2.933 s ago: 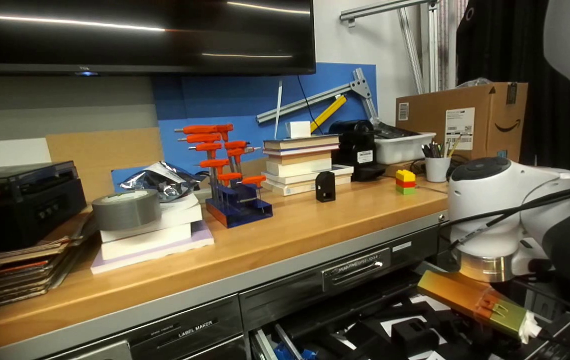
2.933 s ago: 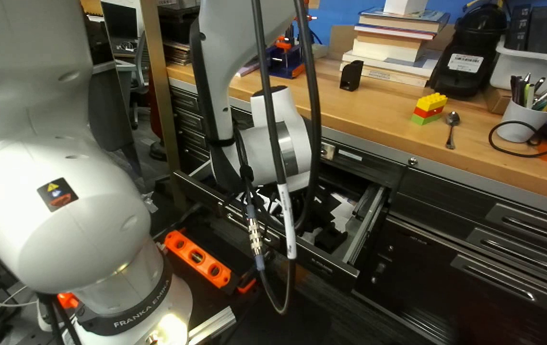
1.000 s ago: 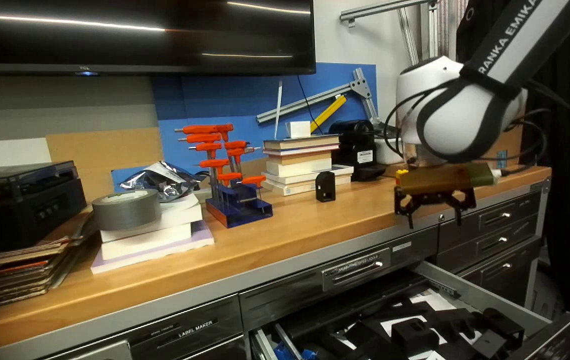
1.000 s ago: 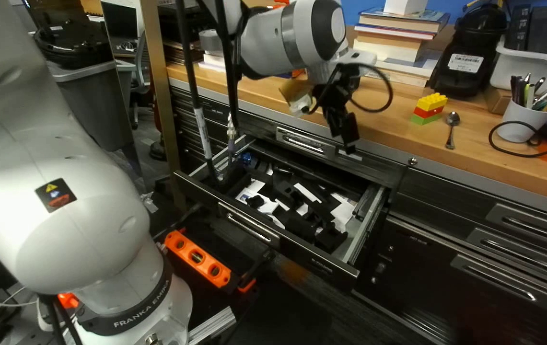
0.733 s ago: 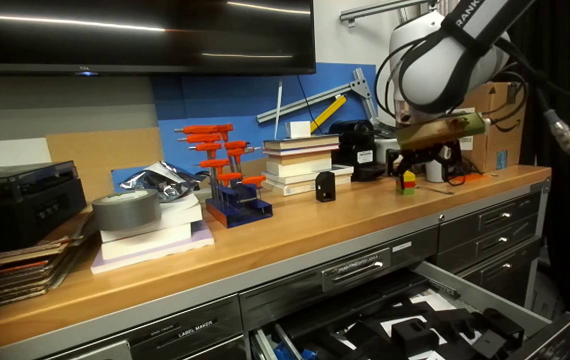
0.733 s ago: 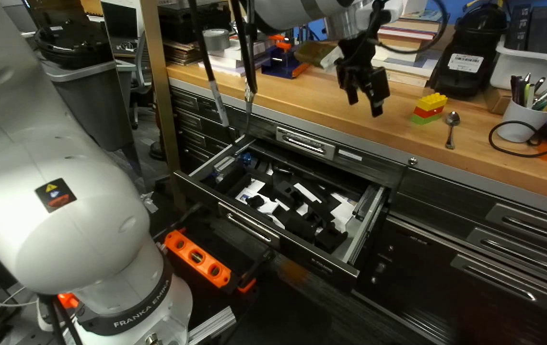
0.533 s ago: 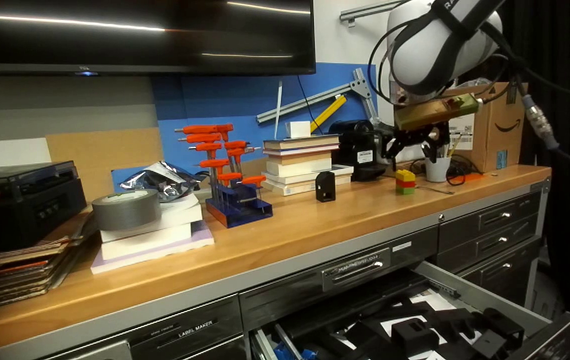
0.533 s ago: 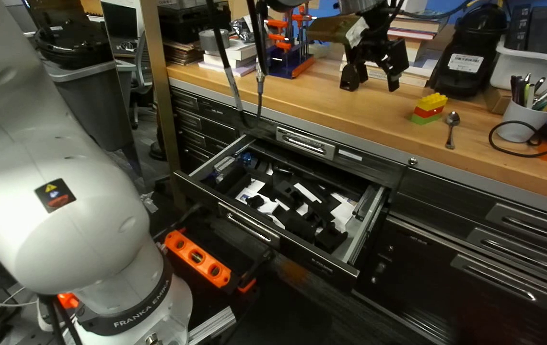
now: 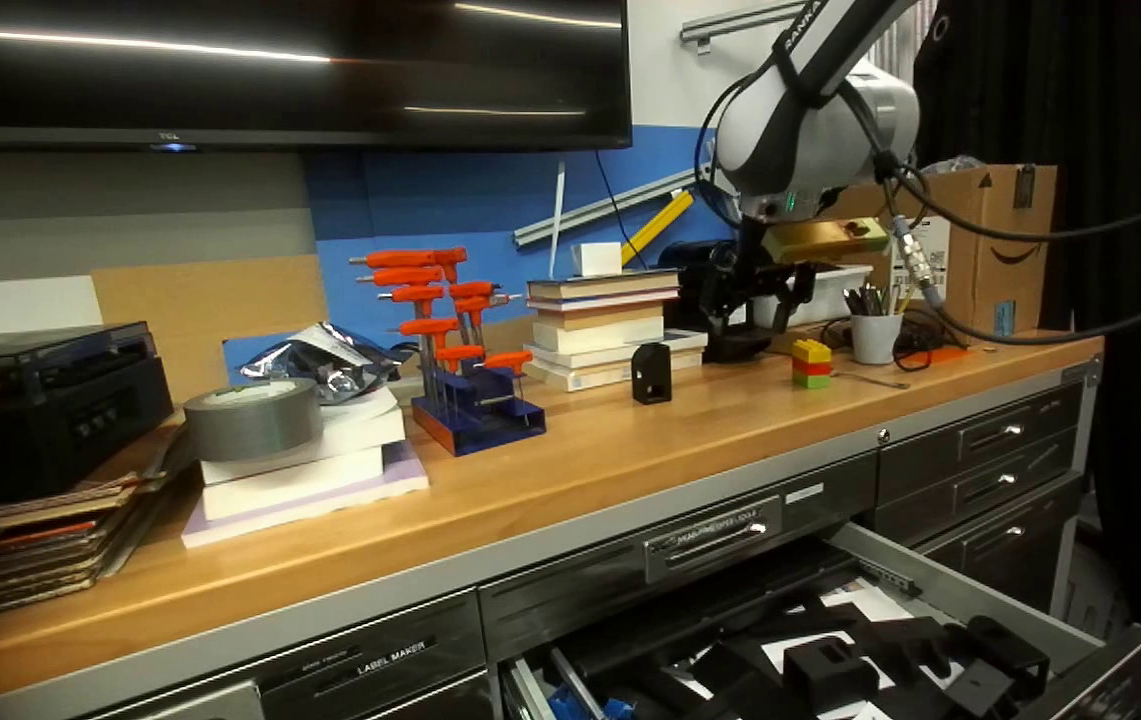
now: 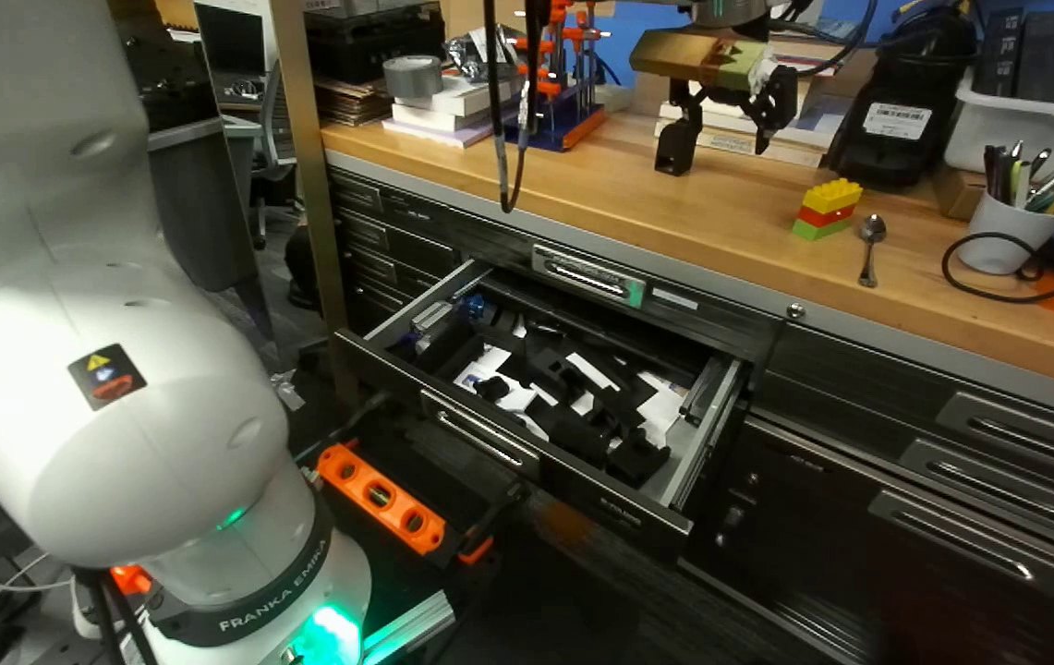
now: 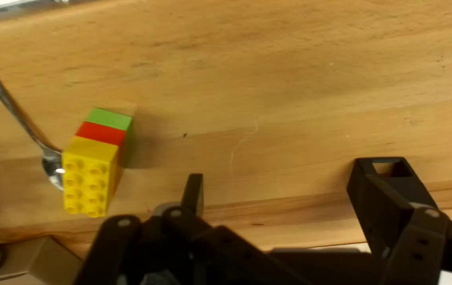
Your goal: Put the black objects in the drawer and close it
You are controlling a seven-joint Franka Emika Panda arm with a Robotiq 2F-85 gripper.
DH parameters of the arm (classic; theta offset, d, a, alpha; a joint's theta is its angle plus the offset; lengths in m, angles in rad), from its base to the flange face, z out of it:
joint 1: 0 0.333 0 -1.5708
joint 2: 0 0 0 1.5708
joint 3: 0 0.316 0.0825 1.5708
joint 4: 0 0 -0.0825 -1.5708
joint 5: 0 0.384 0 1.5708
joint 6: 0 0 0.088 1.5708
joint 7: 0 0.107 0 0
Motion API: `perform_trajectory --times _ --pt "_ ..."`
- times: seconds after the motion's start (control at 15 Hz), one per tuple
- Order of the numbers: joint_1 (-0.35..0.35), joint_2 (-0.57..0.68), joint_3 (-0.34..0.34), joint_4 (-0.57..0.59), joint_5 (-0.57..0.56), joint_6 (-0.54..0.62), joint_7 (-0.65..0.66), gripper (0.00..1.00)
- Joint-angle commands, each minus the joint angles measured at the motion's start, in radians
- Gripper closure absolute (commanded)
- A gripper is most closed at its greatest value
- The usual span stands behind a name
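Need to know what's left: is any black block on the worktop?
Yes, a black block stands upright on the worktop near the stacked books.

Lighting on the bench (image 9: 570, 440) is moderate, with hard white glare streaks across the screen (image 9: 280, 75) above its rear edge; the drawer (image 9: 980, 592) below its front edge reads dim in both exterior views, its interior detail merging into black. In an exterior view, a green light (image 10: 331, 633) flares at the robot base (image 10: 254, 596) and the white arm shell (image 10: 37, 388) nears washout. The wrist view is slightly blurred, the gripper (image 11: 289, 194) dark and soft-edged, with shadow beside the brick stack (image 11: 91, 166) and a glint on the spoon (image 11: 52, 161).
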Motion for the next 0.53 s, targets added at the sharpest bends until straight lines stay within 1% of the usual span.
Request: perform_trajectory --times 0.0,0.2,0.47 --pt "-0.030 0.128 0.051 0.183 0.168 -0.054 -0.227 0.00" --pt "-0.040 0.192 0.082 0.304 0.203 -0.134 -0.309 0.00" --pt "-0.043 0.252 0.110 0.427 0.204 -0.239 -0.343 0.00"
